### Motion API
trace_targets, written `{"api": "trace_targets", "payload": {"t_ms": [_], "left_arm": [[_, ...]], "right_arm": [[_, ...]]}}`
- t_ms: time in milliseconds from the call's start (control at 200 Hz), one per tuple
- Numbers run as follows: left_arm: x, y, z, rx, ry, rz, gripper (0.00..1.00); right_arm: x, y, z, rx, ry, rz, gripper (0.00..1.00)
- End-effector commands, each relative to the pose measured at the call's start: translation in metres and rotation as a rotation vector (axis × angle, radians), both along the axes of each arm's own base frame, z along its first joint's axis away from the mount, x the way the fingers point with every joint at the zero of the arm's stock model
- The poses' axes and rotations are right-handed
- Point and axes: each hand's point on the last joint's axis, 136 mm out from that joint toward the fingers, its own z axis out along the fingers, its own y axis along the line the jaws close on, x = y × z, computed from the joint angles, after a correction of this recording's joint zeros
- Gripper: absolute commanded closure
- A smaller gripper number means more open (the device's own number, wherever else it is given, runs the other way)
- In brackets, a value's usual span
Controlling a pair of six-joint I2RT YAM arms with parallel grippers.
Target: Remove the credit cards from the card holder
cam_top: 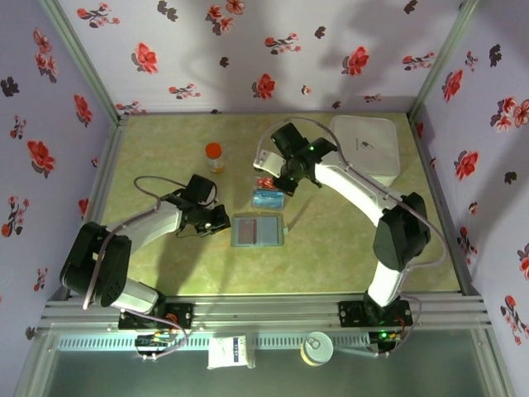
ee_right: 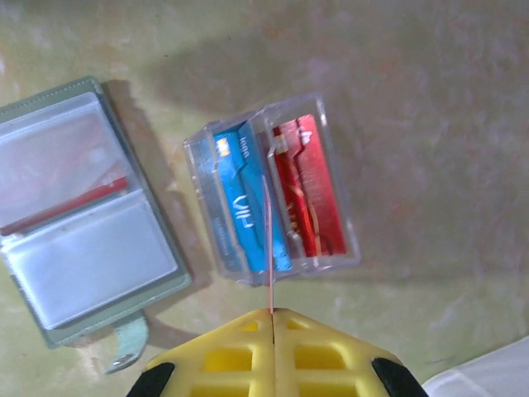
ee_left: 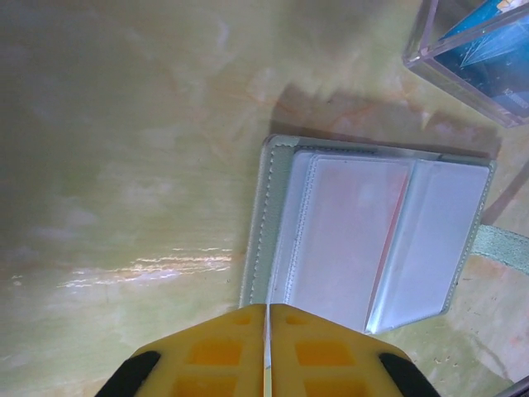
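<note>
the card holder (cam_top: pixel 258 231) lies open and flat near the middle of the table (cam_top: pixel 347 248), inner side up. in the top view its long axis runs left to right, in line with the table's near edge. in the right wrist view its two clear sleeves sit side by side inside the grey-green stitched border (ee_right: pixel 178 277), a red card (ee_right: pixel 78 198) shows slanted through one sleeve, and a strap tab (ee_right: pixel 132 339) sticks out from one short end. just beyond the holder, apart from it, stands a clear plastic box (cam_top: pixel 268 198) with two compartments: blue credit cards (ee_right: pixel 240 198) in one and red credit cards (ee_right: pixel 310 198) in the other, all lying with their long sides along the box. the right gripper (ee_right: pixel 271 313) hangs over this box with its yellow fingers pressed together on a held card (ee_right: pixel 268 240), seen edge-on as a thin reddish line reaching out over the divider. the left gripper (ee_left: pixel 266 308) sits at the holder's left end with its fingers closed against each other and nothing between them; whether the tips touch the holder's border (ee_left: pixel 269 223) cannot be told. farther back are an orange-capped bottle (cam_top: pixel 214 157) and a white rounded box (cam_top: pixel 368 145).
</note>
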Motion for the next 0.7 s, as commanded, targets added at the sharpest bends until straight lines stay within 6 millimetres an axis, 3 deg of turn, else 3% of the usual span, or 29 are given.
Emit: {"api": "trace_targets", "payload": {"t_ms": [0,465,695], "left_arm": [[-0.003,0.008,0.0,0.012,-0.011,0.0,0.91],[-0.005,0.016,-0.003,0.013,0.003,0.015,0.9],[-0.006,0.018,-0.005,0.016,0.012,0.017,0.9]], "right_arm": [[0.005,-0.002,-0.003,-0.053,0.036,0.101,1.0],[0.04,0.017,-0.022,-0.045,0.148,0.164,1.0],[0.043,0.019,-0.042,-0.051,0.197,0.162,1.0]]}}
